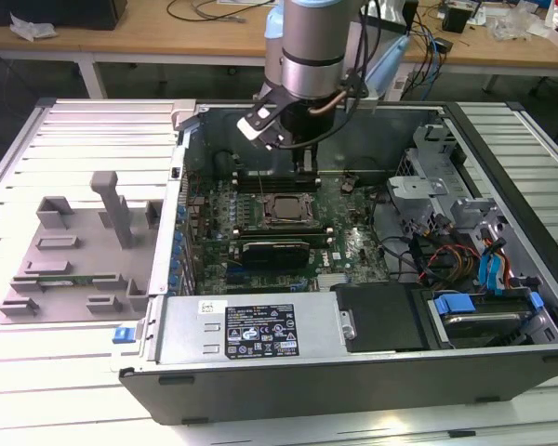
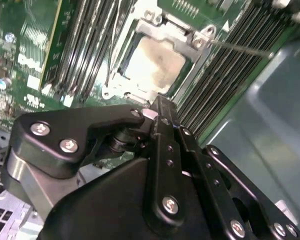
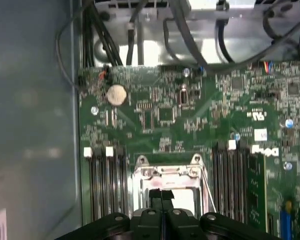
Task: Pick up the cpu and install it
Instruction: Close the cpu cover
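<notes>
**One black gripper, shut and empty, above the cpu in its socket**

The gripper (image 2: 157, 109), of matte black metal with bright round screw heads, is seen with its two fingers (image 3: 156, 199) pressed together, and nothing is held between them (only a thin seam shows in the first wrist view). The cpu (image 2: 155, 65), one flat square with a dull silvery top, is laid inside the shiny metal-framed socket (image 2: 160, 27) on the green motherboard (image 3: 190, 115), just beneath the fingertips; whether it is touched cannot be told. Long dark memory slots (image 3: 105, 190) are ranged on both sides of the socket. One round silver coin battery (image 3: 116, 93) is seen on the board. All is enclosed by one open grey computer case (image 1: 372, 381).
</notes>
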